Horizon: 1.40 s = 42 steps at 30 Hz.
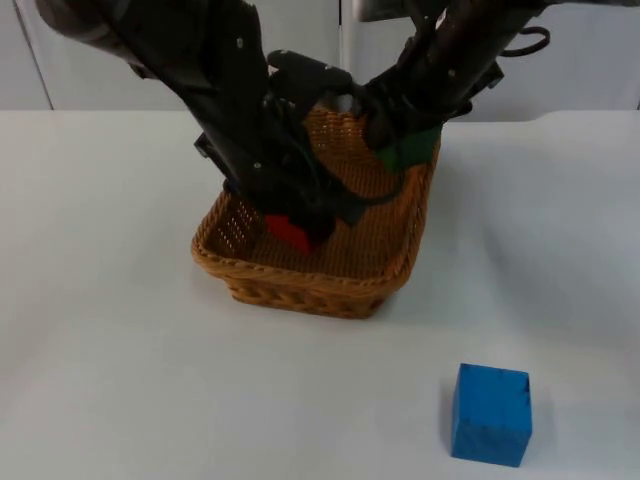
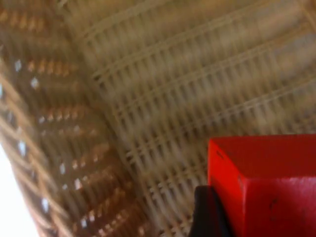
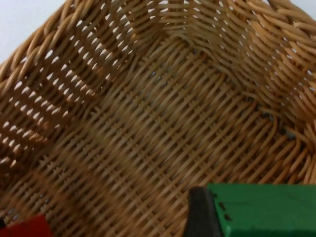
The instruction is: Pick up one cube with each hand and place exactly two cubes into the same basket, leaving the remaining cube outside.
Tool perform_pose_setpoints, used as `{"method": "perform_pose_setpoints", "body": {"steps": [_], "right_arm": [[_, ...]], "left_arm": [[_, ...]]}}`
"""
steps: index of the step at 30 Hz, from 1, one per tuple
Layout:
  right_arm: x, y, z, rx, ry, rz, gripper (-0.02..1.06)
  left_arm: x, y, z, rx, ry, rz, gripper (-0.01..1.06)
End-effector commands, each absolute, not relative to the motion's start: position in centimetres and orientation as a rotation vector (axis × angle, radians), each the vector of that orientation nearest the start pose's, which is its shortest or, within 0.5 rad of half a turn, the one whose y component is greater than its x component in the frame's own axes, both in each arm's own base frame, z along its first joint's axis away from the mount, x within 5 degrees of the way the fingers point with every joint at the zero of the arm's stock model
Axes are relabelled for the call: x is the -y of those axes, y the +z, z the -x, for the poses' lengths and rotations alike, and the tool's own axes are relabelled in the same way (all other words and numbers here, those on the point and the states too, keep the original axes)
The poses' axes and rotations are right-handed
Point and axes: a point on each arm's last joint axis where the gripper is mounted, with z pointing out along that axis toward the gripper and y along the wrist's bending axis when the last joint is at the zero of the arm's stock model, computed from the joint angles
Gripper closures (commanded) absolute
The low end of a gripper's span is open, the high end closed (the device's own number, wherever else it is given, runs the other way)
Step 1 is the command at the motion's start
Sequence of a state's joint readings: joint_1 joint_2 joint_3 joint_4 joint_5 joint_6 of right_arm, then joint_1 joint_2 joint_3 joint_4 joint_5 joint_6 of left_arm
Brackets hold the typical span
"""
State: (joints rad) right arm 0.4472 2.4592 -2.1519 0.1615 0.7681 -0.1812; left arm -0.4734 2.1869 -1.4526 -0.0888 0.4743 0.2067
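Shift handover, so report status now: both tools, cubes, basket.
Left tool shut on red cube, low inside basket. Right tool shut on green cube, over basket's far side. Blue cube outside on table. Nothing in the way.

This looks like a robotics lab bench — a bare white table top (image 1: 120,380) that ends at a grey partition wall (image 1: 130,60) toward 12 o'clock. Two black robot arms reach in from 11 and 1 o'clock over a wicker basket (image 1: 300,285), with a plain blue cube (image 1: 490,414) at 5 o'clock — test props, not household goods.
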Motion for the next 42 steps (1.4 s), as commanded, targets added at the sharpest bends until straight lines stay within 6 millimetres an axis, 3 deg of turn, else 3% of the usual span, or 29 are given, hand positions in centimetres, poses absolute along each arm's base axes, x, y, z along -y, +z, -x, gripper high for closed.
{"method": "perform_pose_setpoints", "body": {"steps": [1,5,8,12,13,16,17,19,21,23,26,29,38,42], "right_arm": [[-24.8,16.6,-48.7,-2.443,0.303,0.682,1.05],[-24.9,16.1,-48.8,-2.44,0.303,0.678,1.05],[-24.9,15.8,-48.8,-2.447,0.299,0.681,1.05],[-24.8,15.4,-48.8,-2.452,0.293,0.685,1.04],[-24.8,15.4,-48.8,-2.452,0.293,0.685,1.04],[-24.9,15.1,-48.8,-2.464,0.297,0.681,0.9],[-24.9,15.1,-48.8,-2.464,0.297,0.681,0.9],[-24.9,15.0,-48.8,-2.467,0.297,0.682,0.72],[-24.9,15.0,-48.8,-2.464,0.297,0.681,0.56],[-24.9,15.1,-48.8,-2.464,0.299,0.675,0.49],[-24.9,15.2,-48.9,-2.459,0.302,0.665,0.3],[-24.9,15.3,-48.9,-2.458,0.302,0.665,0.26],[-25.0,16.9,-49.0,-2.458,0.305,0.681,0.26],[-25.1,19.6,-49.0,-2.452,0.312,0.702,0.26]], "left_arm": [[20.7,11.5,-40.0,-2.565,-0.162,-0.792,1.05],[20.6,10.6,-40.0,-2.584,-0.161,-0.793,1.05],[20.6,10.3,-40.0,-2.592,-0.161,-0.793,0.98],[20.6,10.2,-40.0,-2.595,-0.163,-0.791,0.7],[20.6,10.2,-40.0,-2.595,-0.163,-0.791,0.7],[20.6,10.2,-40.0,-2.595,-0.163,-0.791,0.48],[20.6,10.2,-40.0,-2.595,-0.163,-0.791,0.48],[20.7,10.2,-40.0,-2.596,-0.165,-0.788,0.35],[20.7,10.2,-40.0,-2.596,-0.165,-0.788,0.31],[20.7,10.2,-40.0,-2.597,-0.165,-0.789,0.31],[20.6,10.2,-40.0,-2.599,-0.165,-0.79,0.31],[20.6,10.3,-39.9,-2.599,-0.165,-0.79,0.31],[20.6,11.8,-39.8,-2.604,-0.185,-0.753,0.31],[20.6,13.8,-39.7,-2.564,-0.194,-0.74,0.31]]}}
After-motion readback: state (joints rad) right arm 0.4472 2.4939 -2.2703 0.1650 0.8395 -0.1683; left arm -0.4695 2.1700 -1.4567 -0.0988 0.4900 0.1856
